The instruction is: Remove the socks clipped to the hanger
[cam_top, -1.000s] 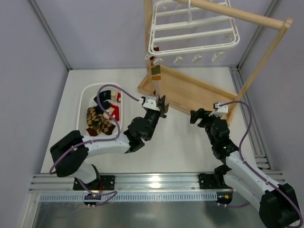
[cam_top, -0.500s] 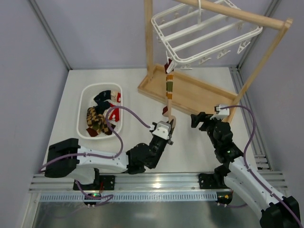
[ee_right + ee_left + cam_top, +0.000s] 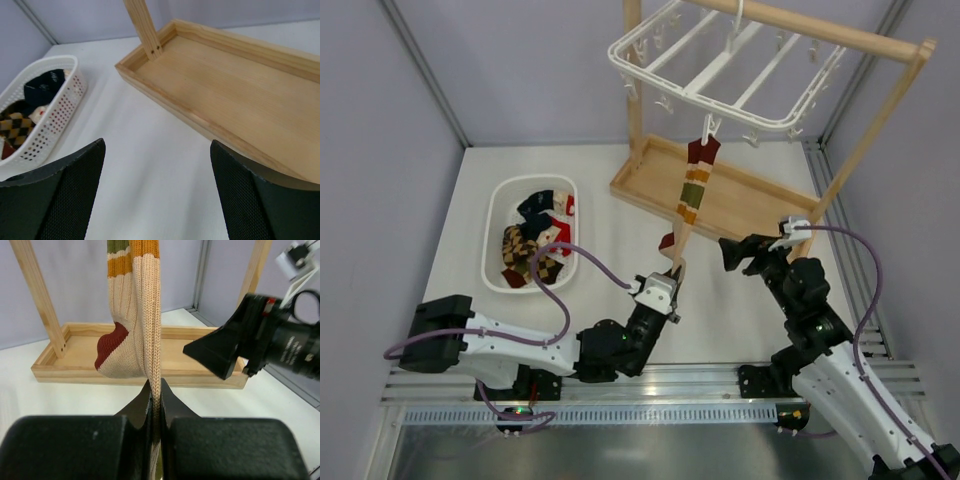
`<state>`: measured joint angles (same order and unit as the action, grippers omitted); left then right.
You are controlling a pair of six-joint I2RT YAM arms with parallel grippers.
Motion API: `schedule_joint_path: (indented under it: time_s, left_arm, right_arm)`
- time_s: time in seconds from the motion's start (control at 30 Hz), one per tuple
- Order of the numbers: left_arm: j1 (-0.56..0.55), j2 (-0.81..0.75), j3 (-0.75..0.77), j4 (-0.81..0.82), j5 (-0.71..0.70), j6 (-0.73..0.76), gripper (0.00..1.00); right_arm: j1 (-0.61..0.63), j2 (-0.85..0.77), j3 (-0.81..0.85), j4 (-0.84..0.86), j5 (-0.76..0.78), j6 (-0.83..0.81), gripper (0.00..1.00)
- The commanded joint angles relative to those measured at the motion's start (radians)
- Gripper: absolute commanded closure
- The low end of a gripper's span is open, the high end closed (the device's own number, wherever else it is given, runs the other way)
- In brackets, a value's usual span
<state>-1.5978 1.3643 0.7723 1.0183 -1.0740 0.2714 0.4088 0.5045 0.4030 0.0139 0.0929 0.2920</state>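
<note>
My left pincer point(image 3: 155, 392) is clamped on the cream striped sock's point(image 3: 692, 190) lower end. I've drawn it back toward me, so it now stretches taut, still clipped to the tilted hanger point(image 3: 650, 75). Beside it, my right pincer point(image 3: 740, 252) hangs wide, empty.

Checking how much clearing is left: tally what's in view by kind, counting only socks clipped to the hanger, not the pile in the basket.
Clipped socks: 1, the striped sock
Drying frames: 1, the hanger
Baskets: 1, the white basket
Stands: 1, the wooden stand
Grippers: 2, the left gripper and the right gripper
Total: 6
</note>
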Motion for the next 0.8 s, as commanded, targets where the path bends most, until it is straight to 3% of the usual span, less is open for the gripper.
schedule_joint_path:
  time_s: [0.0, 0.17, 0.43, 0.77]
  left_arm:
    - [-0.014, -0.002, 0.018, 0.009, -0.032, 0.011, 1.0]
    - [-0.014, 0.045, 0.027, 0.086, -0.058, 0.096, 1.0]
    - [-0.014, 0.154, 0.071, 0.229, -0.119, 0.262, 1.0]
    - [-0.014, 0.136, 0.05, 0.184, -0.076, 0.238, 1.0]
  right_arm:
    - [0.01, -0.047, 0.141, -0.094, -0.116, -0.027, 0.14]
    - [0.012, -0.02, 0.342, -0.201, -0.163, -0.053, 0.14]
    - [0.012, 0.181, 0.681, -0.285, -0.286, -0.036, 0.14]
    - [0.016, 0.43, 0.973, -0.313, -0.444, 0.015, 0.14]
